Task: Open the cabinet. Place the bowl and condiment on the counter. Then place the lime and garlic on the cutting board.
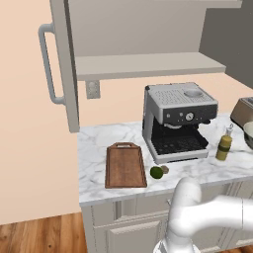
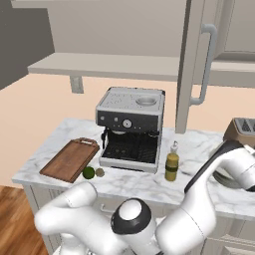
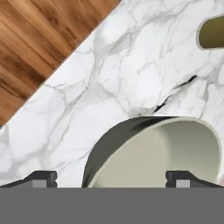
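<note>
The cabinet (image 1: 64, 69) stands open, its door swung out with a silver bar handle (image 1: 48, 64). On the counter (image 1: 99, 143) rests the bowl (image 3: 175, 153), grey-olive with a pale inside, also at the right edge (image 1: 248, 134). My gripper (image 3: 111, 179) hangs open just over it, one fingertip (image 3: 41, 178) outside its wall and the other over its inside. The condiment (image 1: 224, 146) stands upright between the coffee machine and the bowl. The lime (image 1: 156, 172) and the garlic (image 1: 165, 169) lie side by side on the marble, right of the cutting board (image 1: 125, 165).
A silver coffee machine (image 1: 178, 118) stands at the counter's middle, behind the lime. A toaster (image 1: 244, 111) sits at the back right. The open door juts out over the counter's left end. Wooden floor (image 3: 39, 43) lies past the front edge.
</note>
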Available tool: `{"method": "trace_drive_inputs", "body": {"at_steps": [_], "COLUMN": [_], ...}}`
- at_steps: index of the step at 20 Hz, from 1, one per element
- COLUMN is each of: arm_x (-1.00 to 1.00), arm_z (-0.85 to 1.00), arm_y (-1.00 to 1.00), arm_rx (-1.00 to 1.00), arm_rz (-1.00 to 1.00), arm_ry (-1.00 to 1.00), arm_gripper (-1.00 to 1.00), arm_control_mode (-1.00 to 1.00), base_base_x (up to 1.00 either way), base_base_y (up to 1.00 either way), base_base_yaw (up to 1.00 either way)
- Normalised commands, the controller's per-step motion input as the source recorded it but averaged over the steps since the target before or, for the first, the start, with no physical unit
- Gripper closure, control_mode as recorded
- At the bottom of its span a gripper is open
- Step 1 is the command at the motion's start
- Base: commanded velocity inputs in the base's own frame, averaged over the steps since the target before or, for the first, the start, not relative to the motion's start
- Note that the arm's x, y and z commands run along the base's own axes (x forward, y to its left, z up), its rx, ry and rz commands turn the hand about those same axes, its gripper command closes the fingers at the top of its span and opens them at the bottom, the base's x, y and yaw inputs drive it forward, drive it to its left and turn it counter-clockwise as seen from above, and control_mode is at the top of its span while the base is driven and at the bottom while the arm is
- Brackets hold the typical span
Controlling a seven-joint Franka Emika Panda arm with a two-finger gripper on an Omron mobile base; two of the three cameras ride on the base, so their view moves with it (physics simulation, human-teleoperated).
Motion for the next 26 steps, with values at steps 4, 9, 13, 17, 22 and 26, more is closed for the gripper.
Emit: {"method": "trace_drive_inputs", "body": {"at_steps": [4,9,13,17,22,26], "arm_x": [-0.5,-0.6,-0.5,-0.4,-0.41,-0.45], "arm_z": [0.26,0.24,0.37,0.35,0.25,0.12], "arm_y": [0.0,0.13,0.4,0.51,0.53,0.57], "arm_rx": [0.0,-0.02,-0.05,-0.07,-0.08,-0.08], "arm_rz": [0.0,0.0,0.0,0.0,0.0,0.0], "arm_ry": [0.02,0.0,0.01,0.01,0.01,0.02], "arm_gripper": [-1.0,-1.0,-1.0,-1.0,-1.0,-1.0], "arm_control_mode": [-1.0,-1.0,-1.0,-1.0,-1.0,-1.0], "base_base_x": [0.0,0.0,0.0,0.0,0.0,0.0], "base_base_y": [0.0,0.0,0.0,0.0,0.0,0.0], "base_base_yaw": [0.0,0.0,0.0,0.0,0.0,0.0]}}
